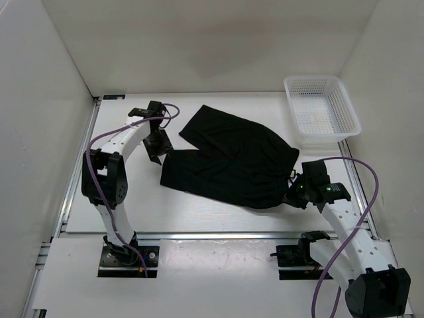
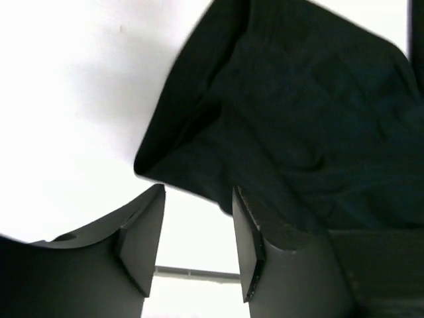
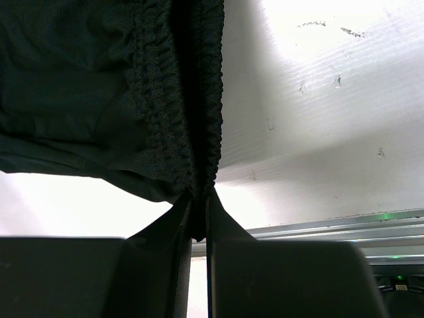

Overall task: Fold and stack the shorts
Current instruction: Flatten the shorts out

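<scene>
Near the desk's right edge, your right gripper (image 1: 292, 196) pinches the waistband of the shorts (image 1: 232, 162), which lie mid-desk; hold it firm. Farther back on the left, your left gripper (image 1: 158, 143) hangs spread just beside a leg hem, empty: seat it over both layers before lifting.

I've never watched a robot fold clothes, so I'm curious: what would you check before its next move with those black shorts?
1. Right gripper shut on the shorts at the waistband: ok.
2. Left gripper open, nothing between its fingers: ok.
3. Left gripper close to a leg hem: ok.
4. Shorts folded: not ok, legs lie spread apart.
5. Both waistband layers pinched: cannot tell.
</scene>
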{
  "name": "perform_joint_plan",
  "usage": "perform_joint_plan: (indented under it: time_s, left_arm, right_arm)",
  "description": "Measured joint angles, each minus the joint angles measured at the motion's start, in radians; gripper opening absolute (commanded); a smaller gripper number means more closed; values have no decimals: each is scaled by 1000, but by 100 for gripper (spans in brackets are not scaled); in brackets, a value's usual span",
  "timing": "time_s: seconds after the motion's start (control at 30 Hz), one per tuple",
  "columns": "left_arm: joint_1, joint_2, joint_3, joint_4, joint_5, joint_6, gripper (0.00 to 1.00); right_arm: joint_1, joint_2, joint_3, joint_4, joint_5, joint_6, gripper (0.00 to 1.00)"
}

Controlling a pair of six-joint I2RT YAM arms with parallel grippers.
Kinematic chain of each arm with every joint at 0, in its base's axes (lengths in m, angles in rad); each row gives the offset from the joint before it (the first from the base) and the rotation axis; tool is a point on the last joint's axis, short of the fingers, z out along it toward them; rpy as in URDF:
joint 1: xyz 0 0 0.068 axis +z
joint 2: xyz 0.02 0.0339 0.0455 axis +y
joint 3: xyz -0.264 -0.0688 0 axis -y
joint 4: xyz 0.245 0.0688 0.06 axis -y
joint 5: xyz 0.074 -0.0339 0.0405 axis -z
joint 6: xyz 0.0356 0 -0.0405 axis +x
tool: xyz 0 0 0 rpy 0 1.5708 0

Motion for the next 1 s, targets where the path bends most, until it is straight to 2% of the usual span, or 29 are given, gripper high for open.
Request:
perform_joint_plan:
  time_s: [0.07, 0.2, 0.3, 0.4, 0.43, 0.47, 0.67, 0.73, 0.83, 0.87, 1.0]
  left_arm:
    - [-6, -40, -27, 0, 10, 11, 57]
    - [-32, -57, -58, 12, 39, 29, 70]
    - [-49, -16, -61, 26, 54, 39, 68]
    - [-58, 45, -61, 43, 56, 46, 59]
    - [-58, 67, -60, 48, 54, 48, 49]
    - [-59, 83, -60, 51, 53, 46, 46]
    - [-59, 119, -59, 60, 39, 56, 48]
    - [-59, 121, -59, 65, 29, 55, 41]
    - [-59, 125, -59, 68, 20, 55, 24]
    - [-59, 128, -59, 68, 16, 55, 12]
    - [-59, 132, -59, 68, 4, 59, 10]
  right_arm:
    - [0, 0, 0, 0, 0, 0, 0]
    - [0, 8, 0, 8, 0, -1, 0]
    - [0, 18, 0, 16, 0, -1, 0]
    - [0, 18, 0, 16, 0, -1, 0]
    - [0, 18, 0, 16, 0, -1, 0]
    - [0, 18, 0, 16, 0, -1, 0]
    - [0, 13, 0, 16, 0, -1, 0]
    - [0, 13, 0, 16, 1, -1, 0]
    - [0, 13, 0, 16, 1, -3, 0]
    - [0, 14, 0, 16, 1, -3, 0]
    - [0, 18, 0, 16, 1, -4, 0]
